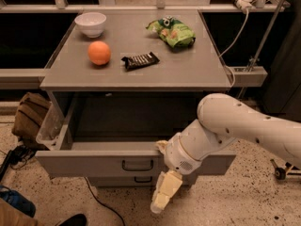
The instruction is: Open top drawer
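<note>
Top drawer [84, 164] stands well out from under the tabletop, its grey front low in the view. The gripper [162, 199] hangs down across that front, just right of the handle [137, 165], its tip below the panel's bottom edge. It's open and has hold of nothing. To finish well, I'd say: pull straight out along the rails, no sideways drag, and ease off before the stop.

on the grey top [197, 72] stand a white bowl [91, 23] at back left, an orange [99, 52] in front of it, a dark snack bar [140, 60] beside the orange, and a green bag [171, 31] further back. a brown bag [29, 119] lies on the floor [235, 206] at left. the gripper [162, 199] hangs low above the floor.
</note>
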Robot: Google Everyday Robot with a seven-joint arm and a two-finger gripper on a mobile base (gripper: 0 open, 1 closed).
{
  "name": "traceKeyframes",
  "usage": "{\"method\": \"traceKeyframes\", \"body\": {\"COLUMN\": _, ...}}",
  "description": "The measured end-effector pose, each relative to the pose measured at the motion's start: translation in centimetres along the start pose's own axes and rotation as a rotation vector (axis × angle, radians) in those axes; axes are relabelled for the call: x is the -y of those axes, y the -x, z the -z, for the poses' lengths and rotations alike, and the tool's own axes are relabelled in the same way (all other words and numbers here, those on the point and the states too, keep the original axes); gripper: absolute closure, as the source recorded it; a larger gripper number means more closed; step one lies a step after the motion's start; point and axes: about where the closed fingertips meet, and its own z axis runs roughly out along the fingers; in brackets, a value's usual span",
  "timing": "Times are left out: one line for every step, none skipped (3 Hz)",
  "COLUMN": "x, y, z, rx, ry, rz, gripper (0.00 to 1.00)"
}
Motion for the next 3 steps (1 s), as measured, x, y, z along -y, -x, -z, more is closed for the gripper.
{"method": "traceKeyframes", "body": {"x": -1.4, "y": -0.1, "z": 0.0, "rx": -0.008, "ry": 0.015, "rz": -0.011, "gripper": 0.00}}
{"method": "traceKeyframes", "body": {"x": -5.1, "y": -0.4, "z": 0.8, "rx": -0.031, "ry": 0.017, "rz": -0.040, "gripper": 0.00}}
{"method": "traceKeyframes", "body": {"x": -9.4, "y": -1.0, "z": 2.0, "rx": -0.048, "ry": 0.004, "rz": -0.084, "gripper": 0.00}}
